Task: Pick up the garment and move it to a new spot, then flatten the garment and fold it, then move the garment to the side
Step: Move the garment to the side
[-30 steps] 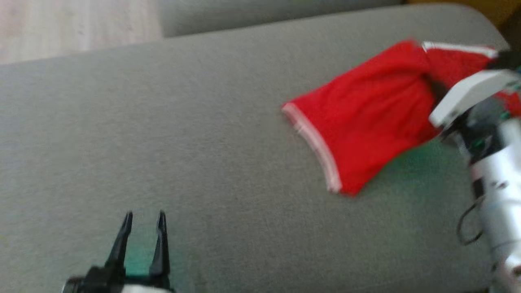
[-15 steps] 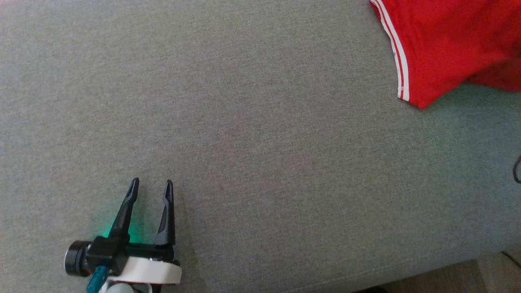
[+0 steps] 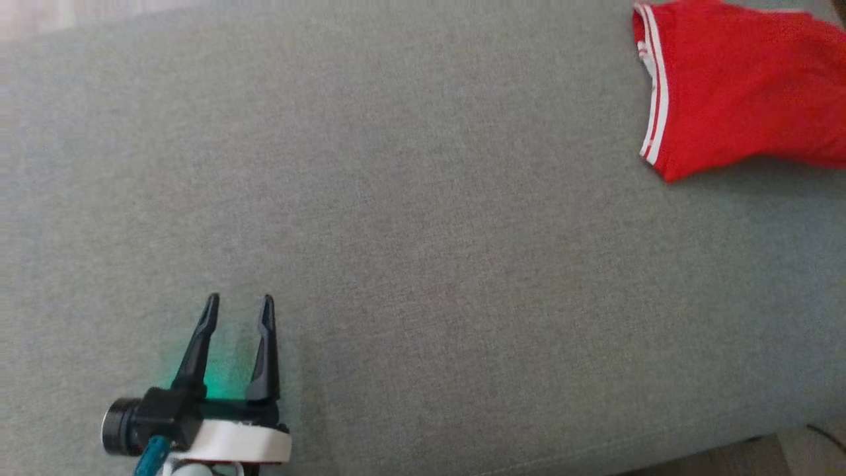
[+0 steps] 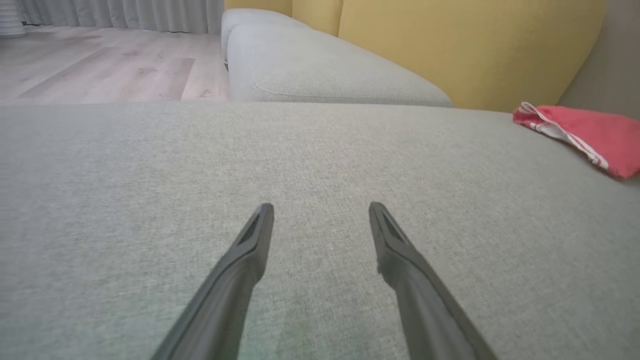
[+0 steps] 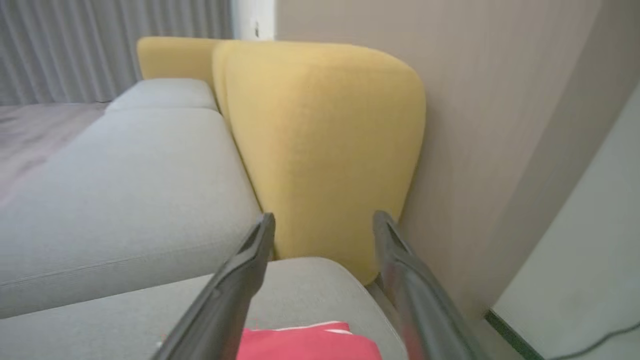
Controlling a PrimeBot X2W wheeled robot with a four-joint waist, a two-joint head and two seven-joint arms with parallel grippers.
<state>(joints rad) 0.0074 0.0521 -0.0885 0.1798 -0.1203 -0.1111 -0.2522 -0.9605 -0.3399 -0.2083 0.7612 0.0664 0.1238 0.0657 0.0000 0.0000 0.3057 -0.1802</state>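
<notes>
The red garment [image 3: 740, 86] with white-striped trim lies folded at the far right of the grey sofa cushion [image 3: 410, 231]; the left wrist view has it at the right edge [image 4: 590, 132]. My left gripper [image 3: 238, 305] stands open over bare cushion at the lower left, far from the garment, its jaws apart and empty [image 4: 320, 212]. In the right wrist view my right gripper [image 5: 324, 220] is open above the garment [image 5: 305, 345], which lies just below its fingers, untouched.
A yellow sofa back [image 5: 320, 145] rises behind the cushion, with a second grey cushion [image 4: 320, 75] beyond. A beige wall [image 5: 500, 100] stands to the right. Wooden floor [image 4: 100, 70] lies past the sofa. The cushion's front edge [image 3: 760, 439] runs at the lower right.
The right gripper has let go of the garment and opened; a second ago it held the cloth. The head camera has shifted, but the garment still shows at the top right.
</notes>
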